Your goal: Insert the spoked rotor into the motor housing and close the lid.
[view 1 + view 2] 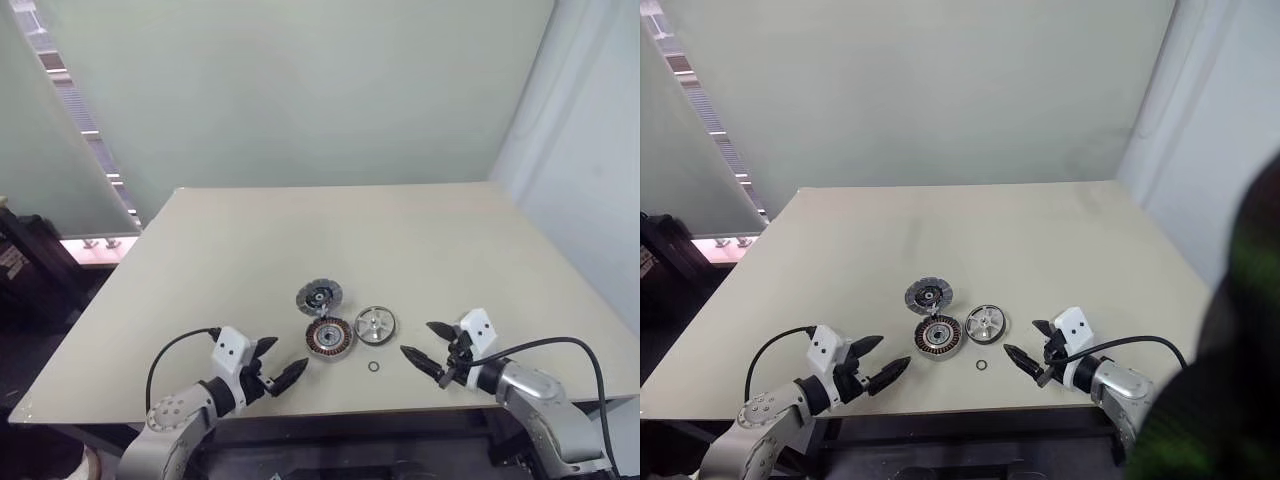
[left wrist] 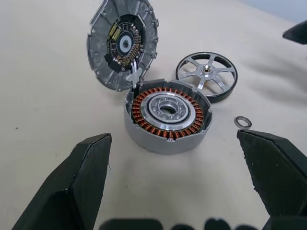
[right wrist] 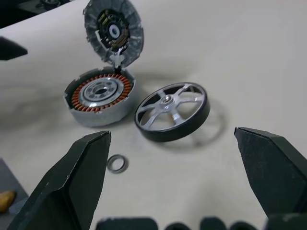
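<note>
On the tabletop (image 1: 420, 240), the spoked rotor (image 1: 375, 324) lay just beside the motor housing (image 1: 329, 339), whose lid (image 1: 319, 297) stood open. Both grippers' fingers (image 2: 76, 182) were spread, empty. No readable writing.

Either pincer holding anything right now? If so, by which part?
Nothing held. The left pincer and right pincer both stand open over the table, clear of the spoked rotor, motor housing and lid.
</note>
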`<state>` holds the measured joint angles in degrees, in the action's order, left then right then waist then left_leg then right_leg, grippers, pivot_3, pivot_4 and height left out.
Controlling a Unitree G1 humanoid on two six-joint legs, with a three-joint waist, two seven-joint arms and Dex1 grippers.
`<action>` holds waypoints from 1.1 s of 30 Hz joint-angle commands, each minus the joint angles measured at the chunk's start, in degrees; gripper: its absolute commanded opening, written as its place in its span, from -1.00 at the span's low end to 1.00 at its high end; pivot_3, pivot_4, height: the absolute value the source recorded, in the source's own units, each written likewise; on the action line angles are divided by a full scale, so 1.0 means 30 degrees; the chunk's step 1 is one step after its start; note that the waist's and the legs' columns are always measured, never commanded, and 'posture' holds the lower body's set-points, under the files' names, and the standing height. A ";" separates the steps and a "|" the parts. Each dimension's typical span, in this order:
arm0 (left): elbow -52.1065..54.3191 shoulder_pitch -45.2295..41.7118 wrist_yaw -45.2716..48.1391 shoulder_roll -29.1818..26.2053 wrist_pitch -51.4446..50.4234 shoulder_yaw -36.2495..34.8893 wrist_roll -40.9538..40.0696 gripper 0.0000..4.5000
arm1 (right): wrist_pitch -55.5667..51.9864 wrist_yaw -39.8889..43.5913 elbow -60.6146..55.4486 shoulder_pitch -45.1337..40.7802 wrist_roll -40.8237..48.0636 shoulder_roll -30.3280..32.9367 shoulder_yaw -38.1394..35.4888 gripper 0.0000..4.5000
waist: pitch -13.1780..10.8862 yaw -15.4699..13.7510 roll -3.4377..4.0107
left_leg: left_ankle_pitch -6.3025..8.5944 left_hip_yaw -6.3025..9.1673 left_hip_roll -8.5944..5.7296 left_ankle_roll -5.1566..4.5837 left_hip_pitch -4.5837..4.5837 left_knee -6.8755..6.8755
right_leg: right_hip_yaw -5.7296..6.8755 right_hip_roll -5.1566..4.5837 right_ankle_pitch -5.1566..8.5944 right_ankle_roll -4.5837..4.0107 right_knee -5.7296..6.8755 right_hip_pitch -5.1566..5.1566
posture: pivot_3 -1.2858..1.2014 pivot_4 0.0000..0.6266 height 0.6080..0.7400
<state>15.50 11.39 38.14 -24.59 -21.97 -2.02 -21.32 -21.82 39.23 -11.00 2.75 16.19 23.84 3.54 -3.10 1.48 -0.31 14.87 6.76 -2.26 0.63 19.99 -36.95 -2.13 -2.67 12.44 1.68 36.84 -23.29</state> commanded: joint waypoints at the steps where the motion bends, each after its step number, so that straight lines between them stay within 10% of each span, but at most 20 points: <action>1: 0.0603 -0.0289 0.0139 -0.0061 0.0046 0.0036 -0.0275 1.00 | 0.0265 -0.0168 -0.0997 -0.0353 -0.0077 -0.0136 0.0317 1.00 | 0.0000 -0.0008 0.0000 | 0.0000 0.0000 0.0001 0.0000 -0.0001 -0.0002 | 0.0001 0.0000 0.0000 0.0000 0.0000 0.0000 | 0.03 -1.00 1.00; 33: -0.0375 0.0117 0.1080 -0.0862 0.0686 0.0879 0.0696 1.00 | 0.1518 -0.1317 0.5769 -0.2402 -0.3476 -0.3045 0.4496 1.00 | 0.0002 0.0002 -0.0003 | 0.0001 0.0012 0.0005 -0.0002 0.0001 0.0002 | 0.0005 0.0010 -0.0001 0.0000 0.0001 -0.0005 | 0.03 -1.00 1.00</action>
<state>13.51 12.27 41.25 -26.94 -20.90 1.05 -19.06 -18.16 35.26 6.54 -3.90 6.27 14.86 17.07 -3.10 1.49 -0.32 14.88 6.79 -2.25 0.62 19.99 -36.94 -2.12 -2.65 12.44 1.68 36.84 -23.30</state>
